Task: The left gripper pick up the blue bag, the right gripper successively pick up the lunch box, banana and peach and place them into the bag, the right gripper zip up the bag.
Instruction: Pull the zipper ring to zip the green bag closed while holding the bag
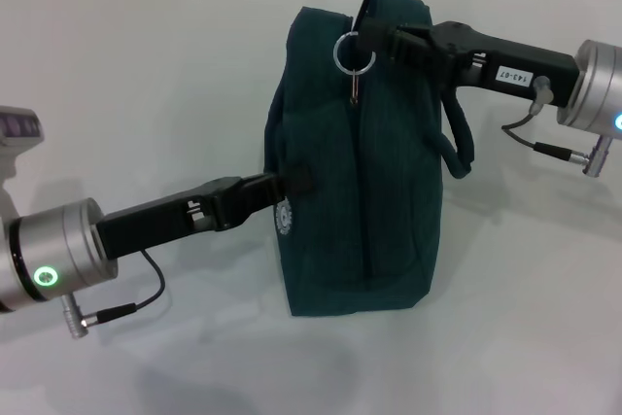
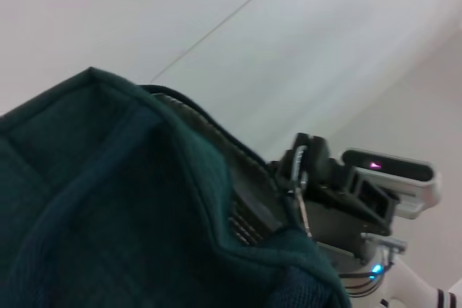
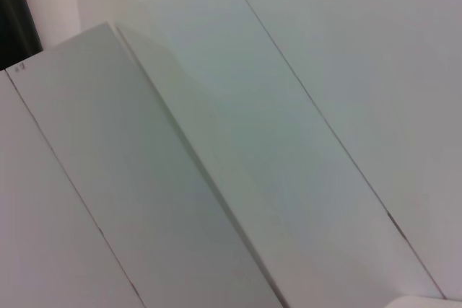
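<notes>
Bag (image 1: 360,172) upright on table (image 1: 146,75), zip partly open.
Right gripper (image 1: 374,41) pinches ring zip pull (image 1: 353,53) at top; left gripper (image 1: 292,182) clamps bag's side.

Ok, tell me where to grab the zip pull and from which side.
Take the silver ring of the zip pull at the top of the blue bag, coming from the robot's right, where the right gripper sits. The ring is held in the right gripper's fingertips, facing the head camera.

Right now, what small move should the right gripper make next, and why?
Probably keep hold of the ring pull and close the zip. The right gripper sits at the bag top's end, the zip looks partly open, and the left gripper holds the bag's side.
</notes>
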{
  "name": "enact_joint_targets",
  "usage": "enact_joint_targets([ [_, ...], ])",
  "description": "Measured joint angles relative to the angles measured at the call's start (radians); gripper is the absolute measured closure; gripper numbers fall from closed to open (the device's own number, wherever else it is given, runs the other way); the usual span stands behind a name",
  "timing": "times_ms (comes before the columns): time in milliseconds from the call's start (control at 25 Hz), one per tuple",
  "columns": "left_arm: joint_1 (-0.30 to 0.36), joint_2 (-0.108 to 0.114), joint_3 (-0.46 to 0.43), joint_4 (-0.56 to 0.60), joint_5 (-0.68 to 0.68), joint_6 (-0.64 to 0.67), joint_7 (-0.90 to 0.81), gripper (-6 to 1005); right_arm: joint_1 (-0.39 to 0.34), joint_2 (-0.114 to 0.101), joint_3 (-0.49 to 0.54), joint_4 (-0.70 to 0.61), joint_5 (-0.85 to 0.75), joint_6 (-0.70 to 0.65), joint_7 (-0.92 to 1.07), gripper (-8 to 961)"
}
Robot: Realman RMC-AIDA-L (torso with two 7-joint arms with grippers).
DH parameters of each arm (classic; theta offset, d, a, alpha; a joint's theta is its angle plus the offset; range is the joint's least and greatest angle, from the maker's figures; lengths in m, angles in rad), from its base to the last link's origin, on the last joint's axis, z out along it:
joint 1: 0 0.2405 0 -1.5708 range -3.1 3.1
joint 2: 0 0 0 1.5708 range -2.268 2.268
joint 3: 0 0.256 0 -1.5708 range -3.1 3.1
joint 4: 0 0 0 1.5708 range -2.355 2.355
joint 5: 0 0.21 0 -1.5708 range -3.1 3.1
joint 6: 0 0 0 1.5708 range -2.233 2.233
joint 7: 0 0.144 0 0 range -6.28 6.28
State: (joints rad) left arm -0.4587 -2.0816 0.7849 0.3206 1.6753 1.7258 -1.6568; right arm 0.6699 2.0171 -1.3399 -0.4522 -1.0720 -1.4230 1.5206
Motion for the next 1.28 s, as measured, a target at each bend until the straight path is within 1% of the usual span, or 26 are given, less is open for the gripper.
enact_joint_targets([
  [360,0.005,0.000,0.000,0.000,0.015,-0.003,-0.005,949,-0.002,0.000,0.001,0.003,0.010,-0.001,0.002,941],
  [1080,0.016,0.000,0.002,0.000,0.021,0.058,-0.005,948,-0.006,0.000,0.001,0.002,0.009,0.017,-0.008,942],
  [1280,0.015,0.000,0.021,0.000,0.021,0.058,-0.005,949,-0.007,0.000,0.001,0.001,0.011,0.015,-0.008,942],
])
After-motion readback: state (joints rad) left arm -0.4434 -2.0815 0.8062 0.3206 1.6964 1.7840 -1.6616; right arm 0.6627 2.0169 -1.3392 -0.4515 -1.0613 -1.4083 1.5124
